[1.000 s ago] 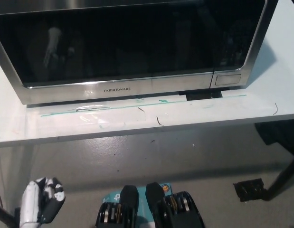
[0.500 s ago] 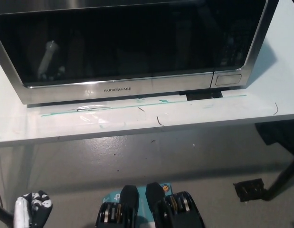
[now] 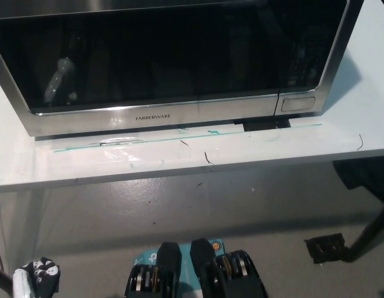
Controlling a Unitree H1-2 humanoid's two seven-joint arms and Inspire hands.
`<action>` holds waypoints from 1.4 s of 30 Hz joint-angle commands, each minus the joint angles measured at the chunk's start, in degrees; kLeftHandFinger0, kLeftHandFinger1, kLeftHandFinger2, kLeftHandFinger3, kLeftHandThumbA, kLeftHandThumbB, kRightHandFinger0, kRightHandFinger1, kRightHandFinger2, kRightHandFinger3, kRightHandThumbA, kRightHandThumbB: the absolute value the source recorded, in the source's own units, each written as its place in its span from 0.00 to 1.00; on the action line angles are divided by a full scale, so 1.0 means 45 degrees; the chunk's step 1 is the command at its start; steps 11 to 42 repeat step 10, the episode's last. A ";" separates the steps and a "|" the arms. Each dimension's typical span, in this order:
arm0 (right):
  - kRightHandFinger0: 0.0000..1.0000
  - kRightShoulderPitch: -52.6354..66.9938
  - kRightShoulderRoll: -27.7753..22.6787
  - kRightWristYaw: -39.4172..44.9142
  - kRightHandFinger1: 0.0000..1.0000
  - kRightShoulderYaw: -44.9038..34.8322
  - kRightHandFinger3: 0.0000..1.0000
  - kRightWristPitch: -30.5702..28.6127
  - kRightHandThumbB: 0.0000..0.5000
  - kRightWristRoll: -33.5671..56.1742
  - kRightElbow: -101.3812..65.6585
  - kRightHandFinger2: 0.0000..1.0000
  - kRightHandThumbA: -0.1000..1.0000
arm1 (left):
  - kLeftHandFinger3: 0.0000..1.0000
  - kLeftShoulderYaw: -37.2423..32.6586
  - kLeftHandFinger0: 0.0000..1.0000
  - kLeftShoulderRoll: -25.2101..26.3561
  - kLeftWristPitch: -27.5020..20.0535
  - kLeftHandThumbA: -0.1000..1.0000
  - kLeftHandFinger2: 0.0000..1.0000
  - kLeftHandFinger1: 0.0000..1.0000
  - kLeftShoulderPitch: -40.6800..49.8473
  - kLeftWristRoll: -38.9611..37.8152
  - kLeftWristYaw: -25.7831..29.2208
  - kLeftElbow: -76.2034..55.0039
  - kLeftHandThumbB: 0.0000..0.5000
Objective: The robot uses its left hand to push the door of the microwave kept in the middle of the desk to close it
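The microwave (image 3: 173,62) is seen standing on the white desk (image 3: 198,155), filling the upper part of the head view, with its front set a little back from the desk's near edge. Its door (image 3: 154,56), a dark glass pane in a steel frame, is seen lying flush with the body: the lower steel strip runs in one unbroken line to the control panel and its button (image 3: 297,102) at the right, and no gap is visible along any edge. The closing is therefore judged to be done, as far as this view allows; whether the latch is fully caught cannot be told.

On the desk in front of the microwave, a thin green line and some dark scratch marks are seen, with nothing else lying there.

The left hand (image 3: 35,277) is found at the lower left corner of the view, below the desk edge and well apart from the door, touching nothing. Only part of it is shown, cut by the frame, so it cannot be told whether it is released or clenched. The right hand is not in view.

Nothing of the task appears left.
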 commanded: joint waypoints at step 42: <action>0.51 -0.0484 -0.0253 0.0021 0.50 -0.0128 0.40 -0.0399 0.36 0.0240 -0.0260 0.52 0.17 | 0.39 -0.0178 0.09 0.0166 0.0866 0.00 0.24 0.05 0.0015 0.0144 0.0405 -0.0861 0.22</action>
